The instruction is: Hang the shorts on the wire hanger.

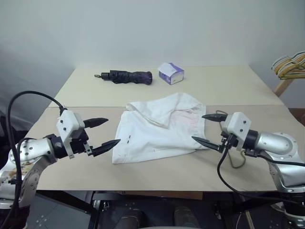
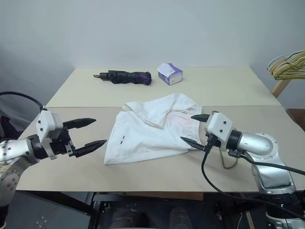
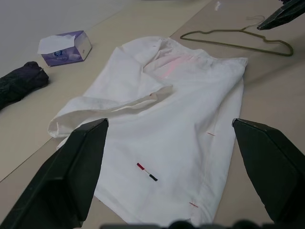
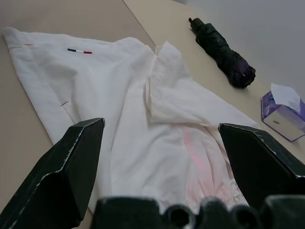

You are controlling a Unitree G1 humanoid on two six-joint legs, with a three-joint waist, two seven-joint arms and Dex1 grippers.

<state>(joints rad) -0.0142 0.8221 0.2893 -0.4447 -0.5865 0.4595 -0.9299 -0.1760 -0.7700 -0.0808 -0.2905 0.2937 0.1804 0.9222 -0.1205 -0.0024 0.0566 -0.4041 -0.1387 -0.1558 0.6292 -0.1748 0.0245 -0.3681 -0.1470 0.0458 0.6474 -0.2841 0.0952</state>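
Observation:
The white shorts [image 1: 159, 126] lie crumpled flat on the middle of the near table, with a pink tint near the waistband [image 4: 198, 152] and a small red and black mark [image 3: 147, 171] at the hem. The olive wire hanger [image 3: 238, 43] lies flat on the table just right of the shorts, partly behind my right gripper. Left of the shorts, my left gripper [image 1: 110, 132] hovers open and empty, pointing at the hem. My right gripper [image 1: 198, 127] is open and empty too, just above the shorts' right edge.
A folded dark umbrella [image 1: 126, 76] and a purple tissue box [image 1: 170, 73] sit on the far table. A bunch of yellow, green and white hangers [image 1: 290, 64] hangs on a wooden stand at the far right. The table's front edge [image 1: 157, 190] runs near both arms.

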